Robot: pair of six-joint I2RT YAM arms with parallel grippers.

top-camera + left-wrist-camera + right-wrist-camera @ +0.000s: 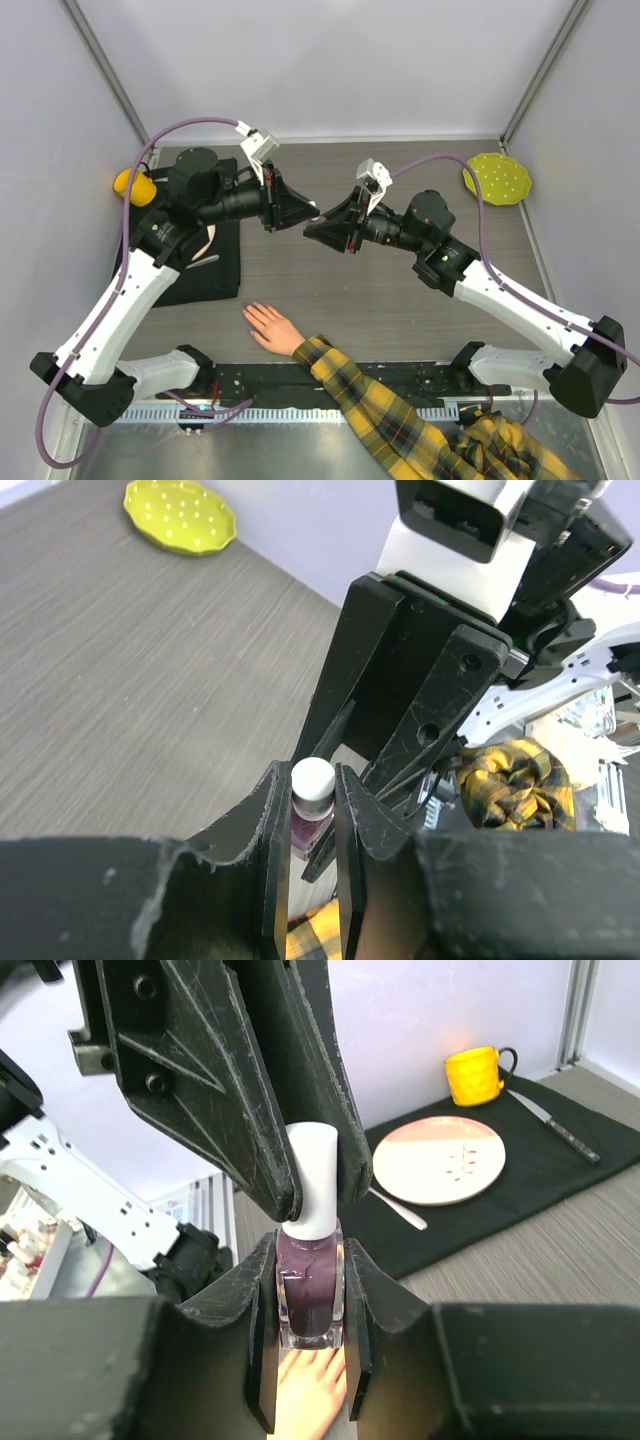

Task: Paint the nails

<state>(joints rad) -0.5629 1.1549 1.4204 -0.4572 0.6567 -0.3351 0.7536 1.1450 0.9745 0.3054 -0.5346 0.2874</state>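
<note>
Grippers are meeting tip to tip above the grey wood-grain table point(400, 300): the right gripper point(310, 1260) is pinching the glass body of a small dark-purple polish bottle point(310, 1300), while the left gripper point(314, 1200) is clamping that bottle's tall white cap point(312, 1160). Well apart from them, near the table's front edge, the pale flesh-coloured hand point(270, 327) with a yellow-black plaid sleeve point(370, 395) is lying flat, fingers extended, its nails showing too small to make out.
</note>
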